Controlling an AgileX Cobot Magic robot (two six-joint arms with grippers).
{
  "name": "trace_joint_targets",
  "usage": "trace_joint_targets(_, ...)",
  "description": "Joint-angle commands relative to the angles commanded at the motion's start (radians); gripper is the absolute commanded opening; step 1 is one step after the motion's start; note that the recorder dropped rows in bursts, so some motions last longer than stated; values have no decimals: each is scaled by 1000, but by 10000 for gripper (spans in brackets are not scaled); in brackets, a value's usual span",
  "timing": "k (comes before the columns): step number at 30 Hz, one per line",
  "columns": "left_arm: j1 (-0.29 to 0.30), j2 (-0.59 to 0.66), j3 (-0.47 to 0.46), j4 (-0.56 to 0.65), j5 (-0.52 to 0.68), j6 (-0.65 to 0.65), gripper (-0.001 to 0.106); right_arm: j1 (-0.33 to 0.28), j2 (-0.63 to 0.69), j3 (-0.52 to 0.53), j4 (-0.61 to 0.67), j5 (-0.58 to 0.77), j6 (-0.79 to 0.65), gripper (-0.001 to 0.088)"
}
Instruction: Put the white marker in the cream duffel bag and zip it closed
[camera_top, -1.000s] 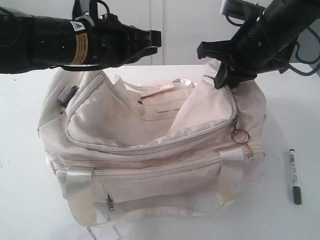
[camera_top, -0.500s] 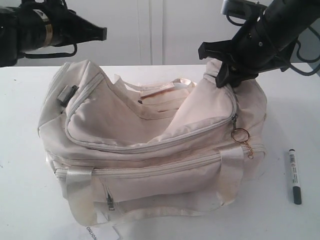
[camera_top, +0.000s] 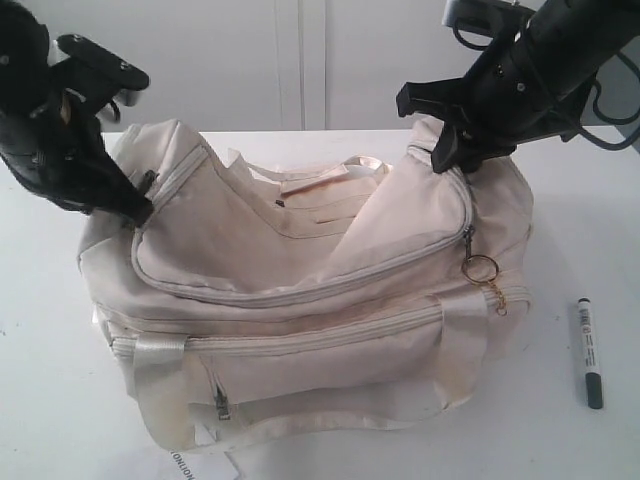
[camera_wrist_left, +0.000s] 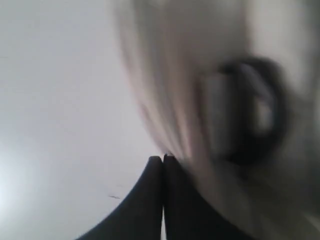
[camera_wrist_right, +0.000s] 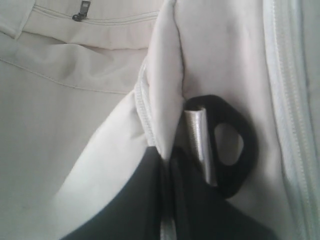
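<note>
Closest to us, the white paper tag (camera_top: 190, 463) pokes out at the front edge. Right above it, the cream duffel bag (camera_top: 300, 300) fills the middle of the white counter (camera_top: 50, 400), with a small zip pull (camera_top: 218, 405) on its front pocket.

Out to the right, the white marker (camera_top: 588, 352) lies flat on the counter with its dark cap toward us. It is well apart from the bag, with bare counter all round it, so there's plenty of room there.

At the bag's right end, the gold ring zip pull (camera_top: 480, 268) dangles. The main zip is open: the top flap sags, the mouth gapes across the middle, and a webbing handle (camera_top: 350, 165) lies along the far rim.

The right fingers (camera_top: 448, 152) are clamped on a fold of cream fabric at the upper right edge, just beside a black strap ring (camera_wrist_right: 215, 107). That corner stands raised.

At the other end, the left fingers (camera_top: 125, 198) are pressed together, tips at the bag's upper left corner by the left strap ring (camera_wrist_left: 245, 152). The wrist view is blurred, so I cannot tell whether they pinch cloth.

Behind it all is a plain pale wall (camera_top: 300, 60).
</note>
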Motion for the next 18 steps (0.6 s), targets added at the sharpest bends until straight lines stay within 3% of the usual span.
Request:
trace_joint_targets(2, -5, -17, -7, -139, -33, 71, 0, 0, 0, 0, 1, 0, 29, 0)
trace_joint_targets(4, -30, -34, -9, -197, -65, 84, 0, 0, 0, 0, 1, 0, 52, 0)
trace_joint_targets(18, -338, -44, -9, -138, -90, -17, 0, 0, 0, 0, 32, 8, 151, 0)
